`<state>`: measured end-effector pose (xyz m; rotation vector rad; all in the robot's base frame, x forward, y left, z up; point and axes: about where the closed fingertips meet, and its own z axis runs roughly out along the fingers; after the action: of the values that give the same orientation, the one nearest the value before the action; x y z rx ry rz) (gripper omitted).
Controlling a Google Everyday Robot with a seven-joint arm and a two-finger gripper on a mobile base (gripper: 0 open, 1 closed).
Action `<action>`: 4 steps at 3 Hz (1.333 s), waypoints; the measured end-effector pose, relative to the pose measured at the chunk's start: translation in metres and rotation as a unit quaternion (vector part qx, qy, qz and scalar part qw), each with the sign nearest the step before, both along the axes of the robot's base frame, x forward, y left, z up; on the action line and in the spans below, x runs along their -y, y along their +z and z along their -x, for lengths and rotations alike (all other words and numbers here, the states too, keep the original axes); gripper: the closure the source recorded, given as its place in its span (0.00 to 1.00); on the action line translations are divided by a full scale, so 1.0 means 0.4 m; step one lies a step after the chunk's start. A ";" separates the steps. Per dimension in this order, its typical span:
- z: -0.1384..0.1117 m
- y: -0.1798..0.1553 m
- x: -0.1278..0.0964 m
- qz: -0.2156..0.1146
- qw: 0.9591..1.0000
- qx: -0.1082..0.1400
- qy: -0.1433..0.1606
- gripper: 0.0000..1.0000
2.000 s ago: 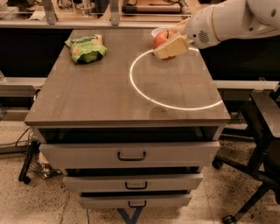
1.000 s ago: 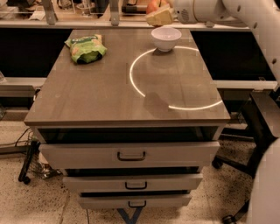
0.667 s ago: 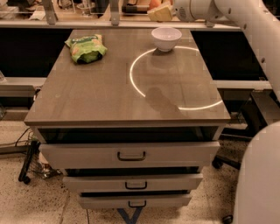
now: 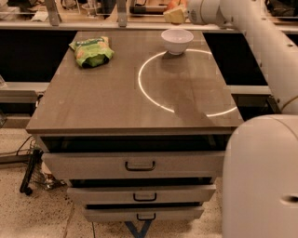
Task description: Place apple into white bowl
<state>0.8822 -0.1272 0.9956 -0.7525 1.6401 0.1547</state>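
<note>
The white bowl (image 4: 177, 40) stands empty at the far right of the wooden table top (image 4: 107, 97). My gripper (image 4: 175, 14) hangs above and just behind the bowl, at the top edge of the view. It is shut on the apple (image 4: 172, 4), of which only a small orange-red part shows between the pale fingers. The apple is in the air, clear of the bowl and the table.
A green snack bag (image 4: 91, 50) lies at the far left of the table. My white arm (image 4: 260, 37) runs down the right side, and my body (image 4: 263, 176) fills the lower right. Drawers (image 4: 139, 165) sit under the table top. A shelf edge runs behind the table.
The gripper has moved from in front of the bowl to above and behind it, taking the apple along. The bowl now shows in full, empty. My body has come into view at the lower right.
</note>
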 end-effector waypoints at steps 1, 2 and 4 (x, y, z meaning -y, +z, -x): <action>-0.051 -0.051 0.003 -0.020 0.999 -0.028 -0.016 1.00; -0.078 -0.097 -0.005 -0.026 0.998 -0.056 -0.019 0.86; -0.102 -0.158 0.007 -0.025 0.995 -0.091 -0.032 0.39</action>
<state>0.9231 -0.1299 0.9323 -0.6619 1.8233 0.2234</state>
